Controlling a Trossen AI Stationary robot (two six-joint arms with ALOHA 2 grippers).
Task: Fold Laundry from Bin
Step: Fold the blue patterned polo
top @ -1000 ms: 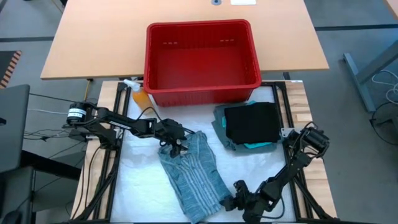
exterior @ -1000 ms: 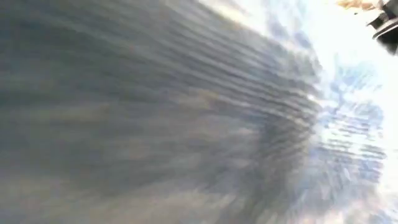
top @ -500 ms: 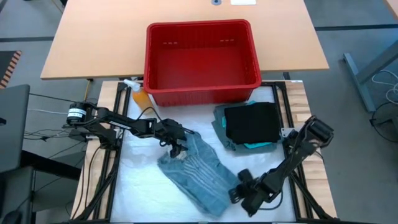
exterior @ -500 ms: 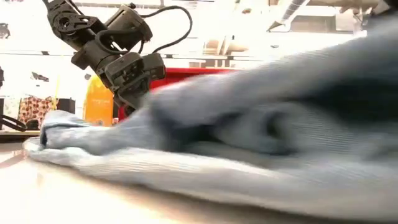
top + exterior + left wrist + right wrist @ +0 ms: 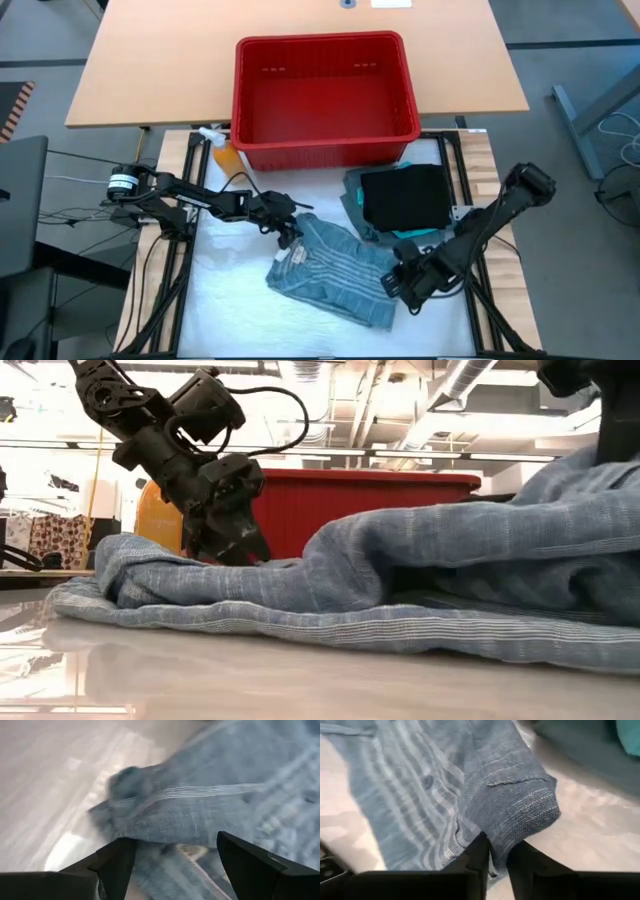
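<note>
Red bin (image 5: 325, 95) at table's (image 5: 230, 300) far side, nothing visible inside. Blue-grey shirt (image 5: 335, 275) pinched at its edge between right gripper (image 5: 405, 283) jaws; left gripper (image 5: 288, 235) jaws spread over opposite end. Folded black garment (image 5: 405, 197) stacked beyond right jaws.

one camera looks straight down over the whole worktop (image 5: 230, 300). another sits at worktop level, close, facing the room. each wrist camera peers closely past its fingers. all four share the blue-grey shirt (image 5: 335, 272).
</note>
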